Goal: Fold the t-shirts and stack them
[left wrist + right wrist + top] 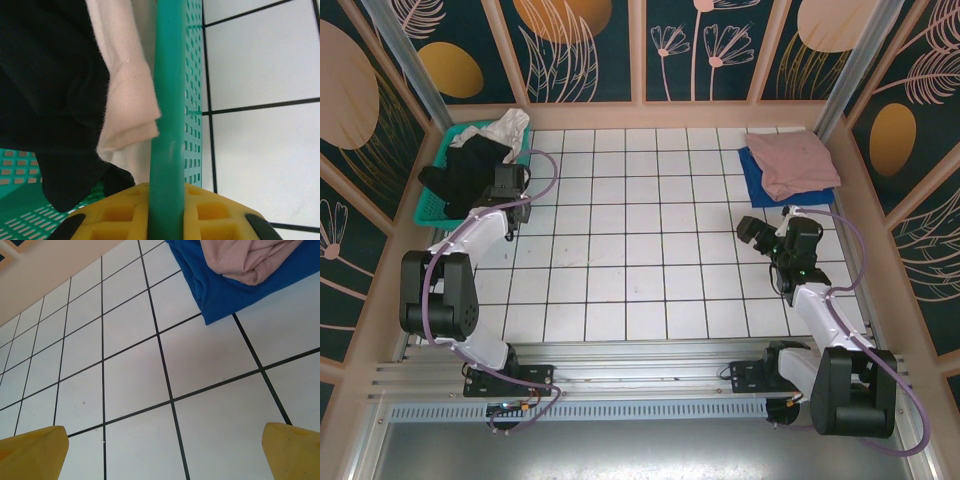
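A black t-shirt point(470, 165) lies crumpled in the teal mesh basket point(432, 206) at the far left, beside a pale pinkish-white cloth point(506, 127). My left gripper point(508, 186) is at the basket's right wall. In the left wrist view its jaws are shut on the basket rim point(167, 125), with the black t-shirt point(40, 100) and pale cloth point(127, 100) just inside. A folded dusty-pink t-shirt point(790, 160) rests on a folded blue t-shirt point(753, 168) at the far right. My right gripper point(752, 232) hangs open over bare tiles in front of that stack, its fingertips point(35, 450) wide apart.
White tiled table point(640, 230) with black grid lines, walled in by patterned panels on three sides. In the right wrist view the blue t-shirt point(235, 290) and pink t-shirt point(250, 260) lie at the top right. A metal rail point(620, 385) runs along the near edge.
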